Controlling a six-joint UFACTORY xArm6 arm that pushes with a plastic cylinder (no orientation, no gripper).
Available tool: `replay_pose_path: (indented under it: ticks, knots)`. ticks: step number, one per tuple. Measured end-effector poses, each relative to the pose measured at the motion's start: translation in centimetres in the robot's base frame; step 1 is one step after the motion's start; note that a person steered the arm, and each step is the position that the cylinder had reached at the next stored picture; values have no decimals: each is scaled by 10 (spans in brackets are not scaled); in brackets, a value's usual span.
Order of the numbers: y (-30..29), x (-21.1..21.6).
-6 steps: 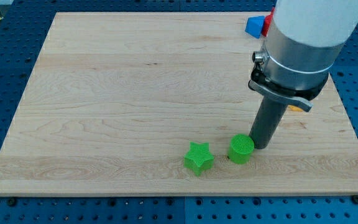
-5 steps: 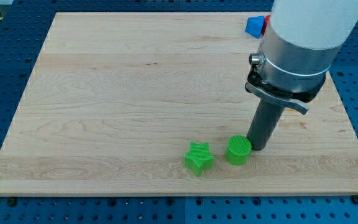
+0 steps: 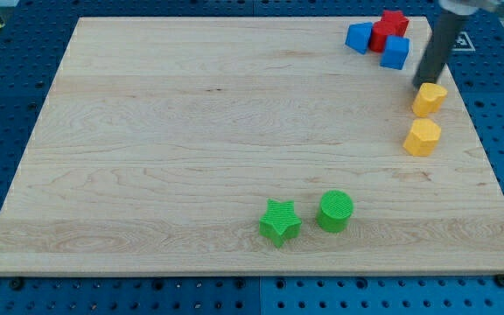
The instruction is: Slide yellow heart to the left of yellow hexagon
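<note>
The wooden board (image 3: 191,131) was mostly bare. The rod (image 3: 436,44) was a plain pusher and gripped nothing. My tip (image 3: 421,86) stood at the upper-left edge of the yellow heart (image 3: 430,99), with the yellow hexagon (image 3: 423,137) just below. I judged it should circle to the heart's right side, then push down-left, skirting the hexagon

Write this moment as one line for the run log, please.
my tip: touching upper-left edge of yellow heart | yellow hexagon: just below heart | heart not yet left of hexagon
</note>
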State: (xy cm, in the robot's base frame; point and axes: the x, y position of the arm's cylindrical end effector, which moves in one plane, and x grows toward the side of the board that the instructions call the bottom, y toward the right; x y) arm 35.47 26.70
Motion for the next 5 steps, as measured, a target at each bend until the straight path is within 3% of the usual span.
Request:
replay_pose_path:
  ticks: [1, 2, 5]
  knots:
    - [41, 2]
    - [33, 6]
    - [-48, 40]
